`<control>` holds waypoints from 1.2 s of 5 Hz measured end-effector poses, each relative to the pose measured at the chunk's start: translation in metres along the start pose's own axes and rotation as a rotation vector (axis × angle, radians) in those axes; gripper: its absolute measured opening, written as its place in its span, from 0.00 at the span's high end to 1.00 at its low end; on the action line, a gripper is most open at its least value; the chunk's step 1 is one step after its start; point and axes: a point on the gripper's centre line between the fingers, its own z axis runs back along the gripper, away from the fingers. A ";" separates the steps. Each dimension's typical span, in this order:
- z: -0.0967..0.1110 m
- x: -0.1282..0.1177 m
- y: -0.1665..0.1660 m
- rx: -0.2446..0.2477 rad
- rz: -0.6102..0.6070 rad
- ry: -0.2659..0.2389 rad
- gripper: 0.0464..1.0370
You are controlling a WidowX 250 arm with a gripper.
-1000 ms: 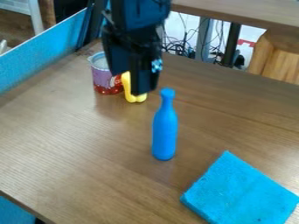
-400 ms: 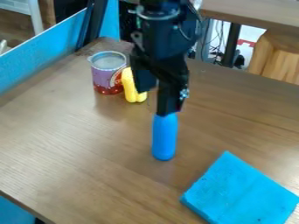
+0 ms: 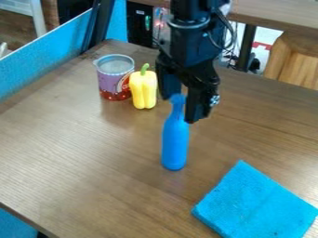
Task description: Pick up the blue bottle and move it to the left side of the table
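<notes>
Black two-finger gripper (image 3: pixel 179 110): hung at the bottle's neck, fairly wide open, no grip afaict
Slim-necked blue bottle (image 3: pixel 175 144): stood upright on its own base
Yellow pepper (image 3: pixel 143 90), purple-red can (image 3: pixel 114 82): behind the bottle
Blue square cloth (image 3: pixel 255 204): camera-side of the bottle
Brown wooden table (image 3: pixel 87 158): edges well apart from the bottle
</notes>
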 end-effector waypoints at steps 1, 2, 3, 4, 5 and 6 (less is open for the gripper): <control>-0.003 0.009 0.002 0.007 0.019 -0.025 0.35; 0.001 0.011 0.002 0.003 0.017 -0.026 0.65; 0.002 0.006 -0.003 -0.031 0.004 0.004 0.87; 0.015 0.000 -0.007 -0.061 -0.010 0.003 0.97; 0.025 -0.006 -0.001 -0.073 0.002 -0.004 0.96; 0.034 -0.005 0.000 -0.083 -0.007 -0.015 0.76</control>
